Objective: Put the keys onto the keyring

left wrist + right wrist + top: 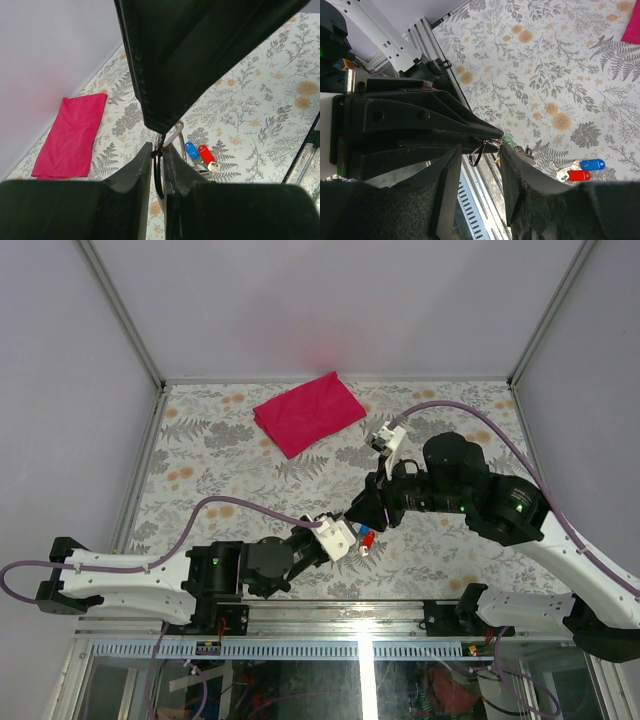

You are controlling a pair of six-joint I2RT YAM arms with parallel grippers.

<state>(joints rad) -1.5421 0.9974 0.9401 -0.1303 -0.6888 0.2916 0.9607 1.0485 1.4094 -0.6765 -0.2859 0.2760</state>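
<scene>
The left end effector [159,156] is clamped on the keyring [155,172], holding it on edge well above the tabletop [260,105], presumably to present the loop to the other arm. The right end effector [479,162] has its jaws apart either side of that ring (whether they touch it I cannot tell), probably to pry the coil. The keys [202,153], red and blue, lie together on the tabletop below it, not yet threaded.

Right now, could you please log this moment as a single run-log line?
left pincer: shut on keyring | right pincer: open, straddling keyring | keys: lying on table, not threaded
</scene>
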